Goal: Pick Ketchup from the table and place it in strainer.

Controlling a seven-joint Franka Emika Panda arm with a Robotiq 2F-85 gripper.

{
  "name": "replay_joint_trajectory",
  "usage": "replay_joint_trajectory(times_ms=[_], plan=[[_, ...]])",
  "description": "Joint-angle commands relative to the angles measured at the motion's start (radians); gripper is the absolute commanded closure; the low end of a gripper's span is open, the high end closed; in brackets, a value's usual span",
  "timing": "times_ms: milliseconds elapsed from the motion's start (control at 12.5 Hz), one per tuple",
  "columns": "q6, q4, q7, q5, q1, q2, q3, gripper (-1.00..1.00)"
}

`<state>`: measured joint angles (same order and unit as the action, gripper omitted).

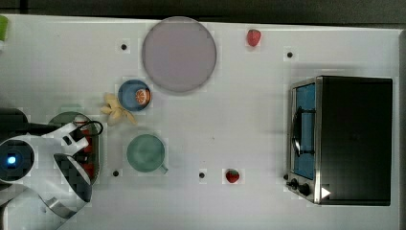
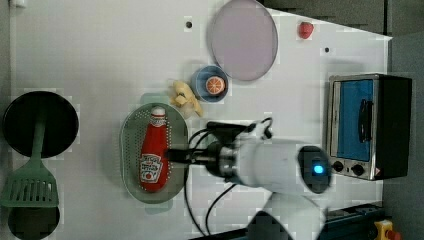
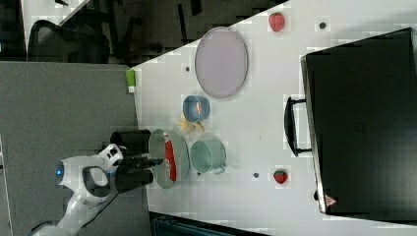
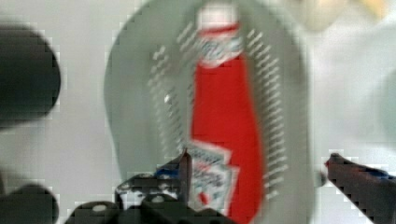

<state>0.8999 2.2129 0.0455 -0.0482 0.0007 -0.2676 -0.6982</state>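
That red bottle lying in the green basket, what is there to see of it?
The Ketchup is a small red squeeze bottle, plastic by its look, with a white cap and a label near its base. It lies flat on its side along the strainer, a pale green oval basket with a perforated bottom, and rests on that bottom. In the left view its cap points up the picture, toward the banana pieces. The tool hangs open above its label end, its fingers apart on either side, not gripping it.
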Motion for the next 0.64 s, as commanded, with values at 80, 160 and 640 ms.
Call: replay_joint_trajectory(times_ms=[80, 160, 640], plan=[[-0.112, -0.055, 0.056, 0.006, -0.118, 0.152, 0.035, -1.0], [-0.165, -0.065, 0.056, 0.007, -0.149, 0.196, 0.057, -1.0], [-0.484, -0.191, 0.046, 0.008, -0.245, 0.363, 0.309, -1.0]])
